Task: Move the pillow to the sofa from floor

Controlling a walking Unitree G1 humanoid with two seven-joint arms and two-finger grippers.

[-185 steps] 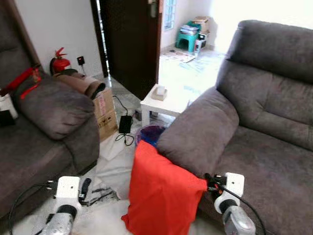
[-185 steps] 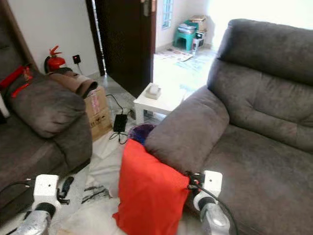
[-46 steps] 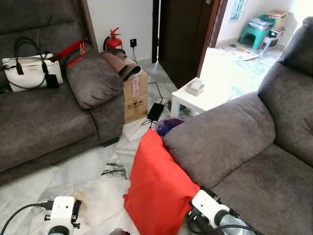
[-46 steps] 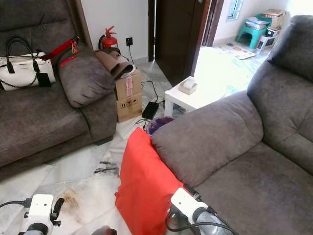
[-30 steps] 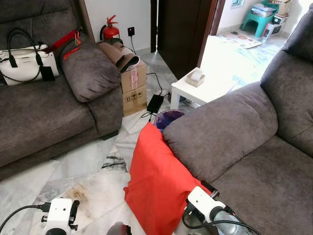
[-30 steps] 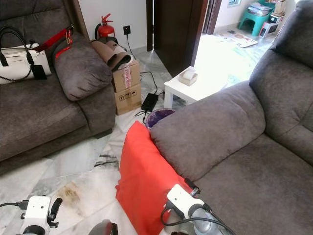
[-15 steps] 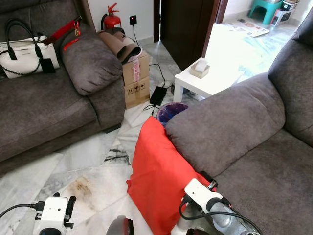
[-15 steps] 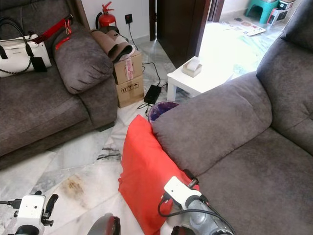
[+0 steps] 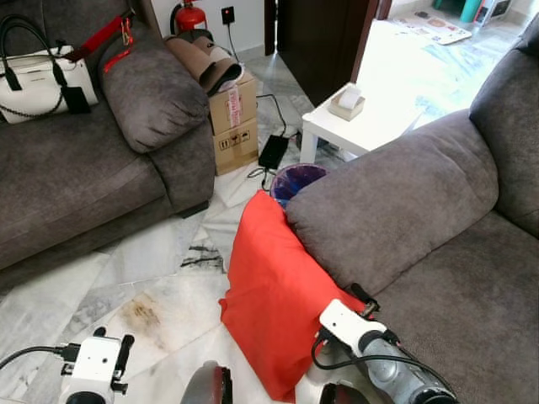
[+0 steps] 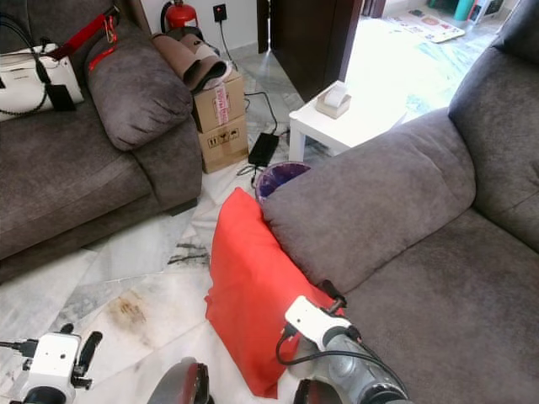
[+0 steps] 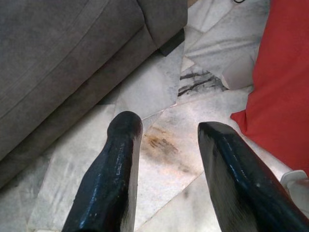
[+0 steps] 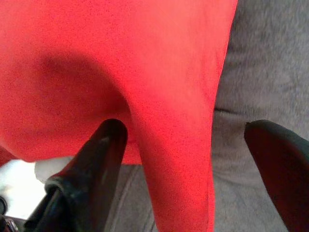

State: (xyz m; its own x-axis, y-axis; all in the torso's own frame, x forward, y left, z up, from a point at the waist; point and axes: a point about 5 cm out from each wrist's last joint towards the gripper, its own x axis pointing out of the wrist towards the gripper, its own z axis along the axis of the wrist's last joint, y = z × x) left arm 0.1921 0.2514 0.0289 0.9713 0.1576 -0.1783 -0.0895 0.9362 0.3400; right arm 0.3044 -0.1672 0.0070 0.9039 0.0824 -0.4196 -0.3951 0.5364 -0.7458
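Note:
A red pillow (image 9: 271, 290) stands on the marble floor, leaning against the armrest of the grey sofa (image 9: 396, 198) on the right. My right gripper (image 9: 363, 295) is at the pillow's lower right corner, beside the sofa's front. In the right wrist view it (image 12: 187, 129) is open; one finger (image 12: 104, 150) presses on the red fabric (image 12: 120, 48), the other lies over grey upholstery, with the pillow's edge between them. My left gripper (image 11: 164, 128) hangs open above bare floor, left of the pillow (image 11: 285, 82).
A second grey sofa (image 9: 76, 177) with a white handbag (image 9: 38, 71) stands at the left. Behind the pillow are a purple bin (image 9: 299, 178), a cardboard box (image 9: 234, 126), a black adapter with cable (image 9: 272, 151) and a low white table (image 9: 362, 126).
The camera has tilted down and shifted, so the whole scene sits differently. The pillow still leans on the armrest, and my right gripper stays at its lower corner.

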